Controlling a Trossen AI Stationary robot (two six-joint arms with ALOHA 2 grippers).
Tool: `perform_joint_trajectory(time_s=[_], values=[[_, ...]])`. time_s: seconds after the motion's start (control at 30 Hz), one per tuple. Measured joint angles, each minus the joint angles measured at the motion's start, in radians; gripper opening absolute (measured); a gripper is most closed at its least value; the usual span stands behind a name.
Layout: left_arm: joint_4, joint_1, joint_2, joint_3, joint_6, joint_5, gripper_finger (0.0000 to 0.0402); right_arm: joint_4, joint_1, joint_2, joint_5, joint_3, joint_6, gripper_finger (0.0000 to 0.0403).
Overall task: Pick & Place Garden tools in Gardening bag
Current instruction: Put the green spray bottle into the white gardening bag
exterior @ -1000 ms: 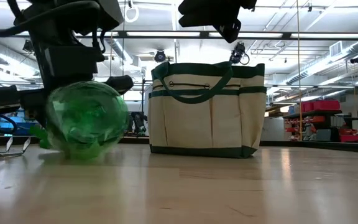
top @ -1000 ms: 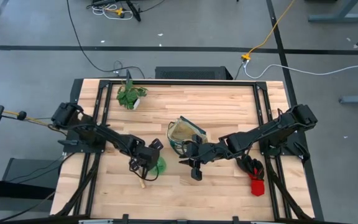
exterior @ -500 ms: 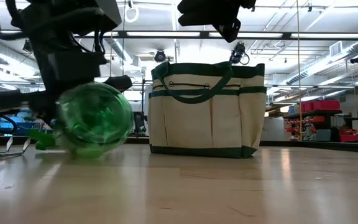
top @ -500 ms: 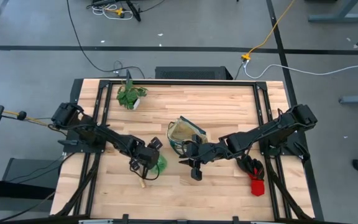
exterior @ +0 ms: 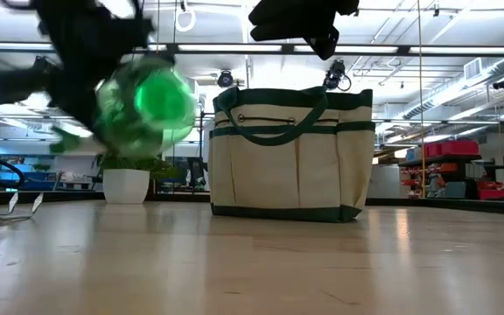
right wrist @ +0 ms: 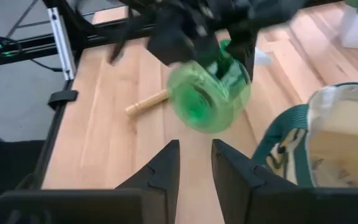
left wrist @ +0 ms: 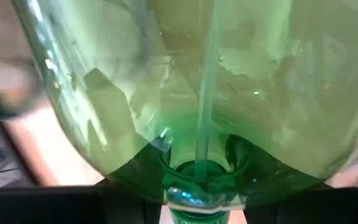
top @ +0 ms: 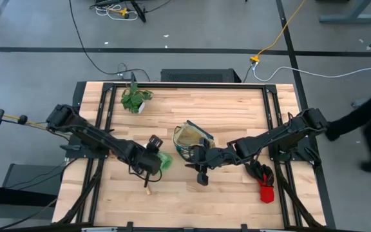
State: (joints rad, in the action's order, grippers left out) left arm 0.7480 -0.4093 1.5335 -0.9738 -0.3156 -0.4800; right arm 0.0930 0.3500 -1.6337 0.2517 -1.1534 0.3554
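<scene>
While the left end effector [top: 151, 162] grips the green bottle [exterior: 144, 103] clear of the tabletop [top: 237, 116], the bag [top: 189, 138] stands just beyond it, toward the right end effector [right wrist: 194, 163], whose fingers hang slightly apart, empty.

This is a robotics lab or test hall set in an open industrial space. A pale wooden desk [top: 192, 109] sits inside a black metal frame [top: 102, 103] on a grey concrete floor [top: 37, 58] marked with dark tape lines [top: 172, 50]. Loose cables cross that floor: black ones [top: 82, 38] and a yellow one [top: 282, 29] running to a plug near the desk. Two dark robot arms [top: 95, 135] are bolted at the desk's sides. Seen level across the desk, the room behind has long ceiling strip lights [exterior: 427, 45], exposed ducts [exterior: 462, 83], and shelving with red bins [exterior: 449, 149]. A person in dark clothes [top: 366, 122] walks past the desk's edge.
</scene>
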Motion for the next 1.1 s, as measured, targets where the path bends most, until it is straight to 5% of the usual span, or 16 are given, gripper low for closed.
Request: perform_joint_trajectory(time_s=[0.33, 0.7, 1.1], values=[[0.179, -0.012, -0.004, -0.262, 0.018, -0.198, 0.0163, 0.026, 0.0, 0.046, 0.006, 0.0, -0.013, 0.0094], [0.086, 0.114, -0.003, -0.35, -0.123, -0.259, 0.0163, 0.145, 0.0, 0.212, 0.123, 0.0, -0.028, 0.0094], [-0.231, 0.249, -0.003, -0.35, -0.179, 0.051, 0.0163, 0.259, 0.0, 0.336, 0.16, 0.0, -0.029, 0.0094]])
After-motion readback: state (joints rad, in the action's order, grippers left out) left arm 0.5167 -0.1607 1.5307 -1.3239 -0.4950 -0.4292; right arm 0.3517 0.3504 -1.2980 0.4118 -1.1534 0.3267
